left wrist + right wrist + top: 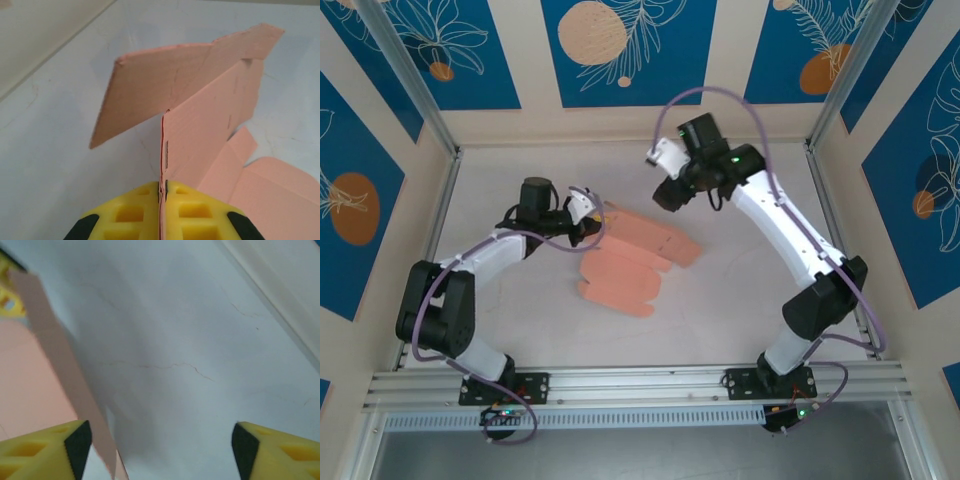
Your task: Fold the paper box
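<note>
Salmon-pink card paper box [635, 262], long axis running upper left to lower right: your left gripper [162, 192] clamps its edge; right gripper [667, 192], jaws apart, upper right of it

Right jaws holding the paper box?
No, the right gripper stands open above the table, the paper box off to one side.

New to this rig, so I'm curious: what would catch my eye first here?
The salmon-pink thin card cut-out of the paper box lies mid-table, a panel tilted up where the left gripper is shut on its edge. The right gripper hangs open over the white table at the card's far side.
</note>
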Controlling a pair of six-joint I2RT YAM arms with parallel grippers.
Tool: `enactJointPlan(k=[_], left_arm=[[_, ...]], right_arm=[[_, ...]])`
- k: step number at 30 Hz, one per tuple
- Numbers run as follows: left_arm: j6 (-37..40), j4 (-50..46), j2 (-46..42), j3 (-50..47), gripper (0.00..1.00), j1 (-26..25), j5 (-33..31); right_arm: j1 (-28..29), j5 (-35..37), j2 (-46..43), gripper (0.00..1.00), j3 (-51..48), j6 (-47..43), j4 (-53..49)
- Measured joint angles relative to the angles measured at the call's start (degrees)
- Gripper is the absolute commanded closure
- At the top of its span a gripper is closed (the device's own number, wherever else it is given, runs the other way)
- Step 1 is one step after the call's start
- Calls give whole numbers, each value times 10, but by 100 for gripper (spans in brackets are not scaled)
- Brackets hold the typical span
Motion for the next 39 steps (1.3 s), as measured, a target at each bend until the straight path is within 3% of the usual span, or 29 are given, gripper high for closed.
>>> enactJointPlan(k=[7, 13, 24, 31, 39], left_arm=[[-43, 180, -12, -89, 100, -51, -101], [-95, 284, -10, -141, 100, -106, -208], [-193, 393, 9, -175, 100, -140, -367], [-241, 437, 41, -174, 100, -141, -402], [-256, 477, 76, -175, 100, -147, -418]], right_arm=[[-107, -104, -2, 24, 22, 262, -4], [-105, -151, 4, 30, -10, 382, -4], [-108, -122, -9, 30, -120, 456, -11], [-125, -118, -16, 30, -110, 469, -7], [-128, -137, 61, 24, -37, 479, 1]])
